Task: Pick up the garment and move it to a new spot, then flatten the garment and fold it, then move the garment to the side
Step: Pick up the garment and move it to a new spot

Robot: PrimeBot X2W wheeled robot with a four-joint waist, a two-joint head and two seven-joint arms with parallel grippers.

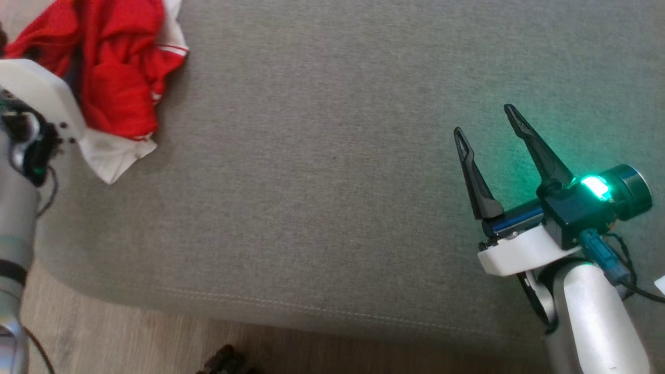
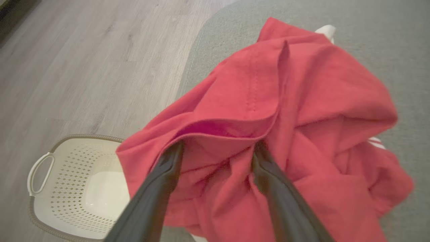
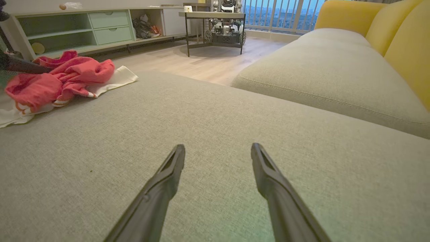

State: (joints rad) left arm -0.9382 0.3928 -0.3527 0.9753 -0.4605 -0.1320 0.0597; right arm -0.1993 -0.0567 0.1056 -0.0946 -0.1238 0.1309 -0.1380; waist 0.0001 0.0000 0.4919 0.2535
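Observation:
The garment (image 1: 117, 78) is a crumpled red and white piece lying at the far left corner of the grey cushion (image 1: 332, 182). In the left wrist view the garment (image 2: 302, 111) lies bunched, and my left gripper (image 2: 217, 148) stands open with both fingertips pressed into a red fold. My right gripper (image 1: 483, 122) hovers open over bare cushion at the right, far from the cloth. From the right wrist view the garment (image 3: 60, 79) sits far off to the left, beyond my open right gripper (image 3: 217, 151).
A white perforated laundry basket (image 2: 67, 188) stands on the wooden floor (image 2: 84, 67) beside the cushion's edge. A yellow-backed sofa seat (image 3: 336, 64) lies to the right. A shelf unit (image 3: 84, 30) and a small table (image 3: 215, 20) stand across the room.

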